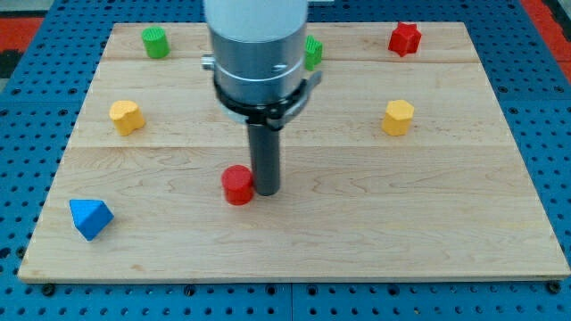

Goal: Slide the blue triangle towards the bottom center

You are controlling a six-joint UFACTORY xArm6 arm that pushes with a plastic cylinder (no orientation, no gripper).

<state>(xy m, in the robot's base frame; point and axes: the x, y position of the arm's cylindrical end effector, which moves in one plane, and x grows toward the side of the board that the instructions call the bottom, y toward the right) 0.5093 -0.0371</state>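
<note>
The blue triangle [90,218] lies near the board's bottom left corner. My tip [266,191] stands near the board's middle, far to the right of the blue triangle. It touches or nearly touches the right side of a red cylinder [237,185]. The arm's body hides part of the board's top middle.
A green cylinder [155,42] sits at the top left and a green block [313,53] is partly hidden behind the arm. A red star-shaped block [404,38] is at the top right. Yellow blocks lie at the left [127,117] and right [398,117]. The wooden board [357,241] rests on a blue surface.
</note>
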